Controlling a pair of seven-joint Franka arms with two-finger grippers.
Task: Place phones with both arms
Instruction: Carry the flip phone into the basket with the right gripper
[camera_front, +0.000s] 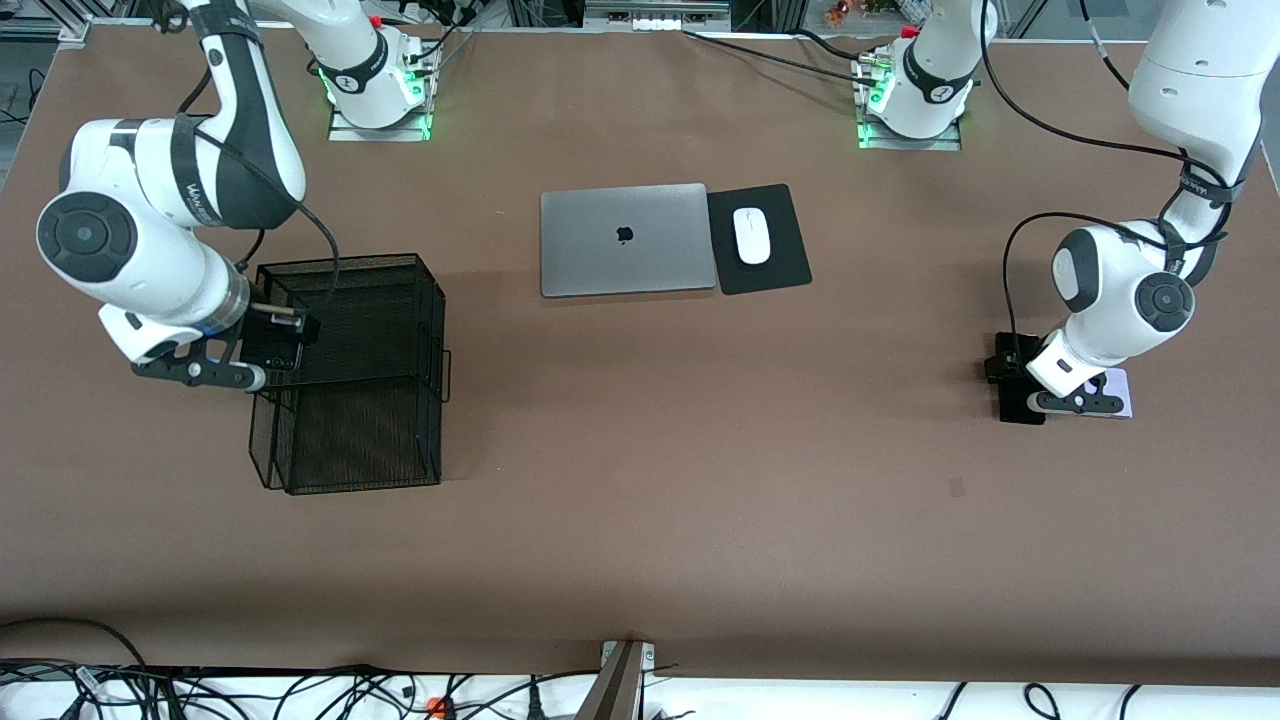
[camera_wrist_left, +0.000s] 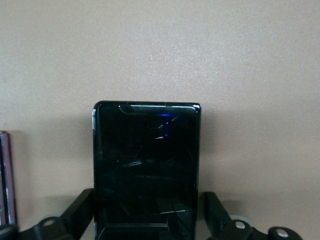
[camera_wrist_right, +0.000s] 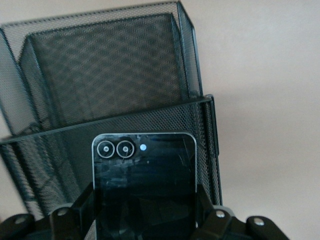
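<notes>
The right gripper (camera_wrist_right: 145, 220), jaws clamped on a black phone (camera_wrist_right: 144, 185), should lower squarely into the mesh basket (camera_front: 400, 300); the left gripper (camera_wrist_left: 147, 225) straddles the slim phone (camera_wrist_left: 146, 170), grip unclear.

The black mesh basket (camera_front: 350, 375) blocks the right arm's end of the table (camera_front: 640, 520), with the right hand (camera_front: 262, 362) gripping a folded black phone (camera_front: 270, 350) over its rim. Mid-table, the grey laptop (camera_front: 625, 240) and mouse pad (camera_front: 758, 238) lie flat. Nearer the front camera, a wide open strip lets a hand pass.
</notes>
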